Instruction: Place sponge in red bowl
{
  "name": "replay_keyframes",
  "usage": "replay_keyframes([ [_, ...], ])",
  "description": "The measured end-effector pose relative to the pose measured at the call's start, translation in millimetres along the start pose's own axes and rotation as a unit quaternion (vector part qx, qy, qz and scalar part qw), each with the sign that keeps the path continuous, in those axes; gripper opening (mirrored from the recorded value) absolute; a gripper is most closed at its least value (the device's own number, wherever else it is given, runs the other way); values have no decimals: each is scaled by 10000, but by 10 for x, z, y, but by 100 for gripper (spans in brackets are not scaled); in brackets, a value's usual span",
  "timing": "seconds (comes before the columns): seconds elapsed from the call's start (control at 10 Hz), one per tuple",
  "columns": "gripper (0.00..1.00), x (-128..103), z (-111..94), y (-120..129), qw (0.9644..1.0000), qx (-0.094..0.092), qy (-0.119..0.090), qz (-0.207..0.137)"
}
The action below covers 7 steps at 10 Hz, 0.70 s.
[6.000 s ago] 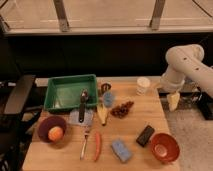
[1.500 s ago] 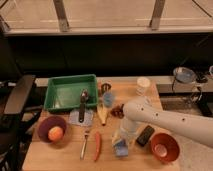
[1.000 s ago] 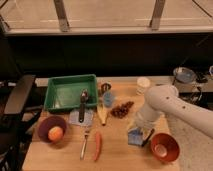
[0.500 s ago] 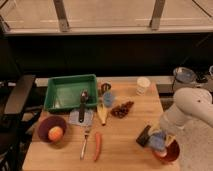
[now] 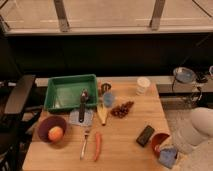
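Table (image 5: 125, 140) of pale wood fills the scene, and everything can be placed against the red bowl (image 5: 156, 141) at its near right corner. The arm (image 5: 197, 127) bulks white just right of that bowl, having swung across from the table's middle within the last second or so. The sponge (image 5: 168, 156), which lay left of the bowl beside the black flat object (image 5: 145, 135), now hangs at the bowl's near rim, overlapping it. The gripper (image 5: 172, 152) is right there with it; its claw stands about half open. The sponge looks to be at the drop point, with only release left.
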Motion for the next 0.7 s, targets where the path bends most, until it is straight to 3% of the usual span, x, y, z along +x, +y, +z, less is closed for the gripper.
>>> replay_keyframes([
  [0.1, 75, 60, -57, -22, 9999, 70, 97, 28],
  [0.2, 78, 92, -90, -47, 9998, 99, 148, 29],
  [0.4, 80, 195, -230, -109, 9993, 158, 323, 33],
  [0.7, 80, 240, -289, -200, 9992, 226, 323, -1],
])
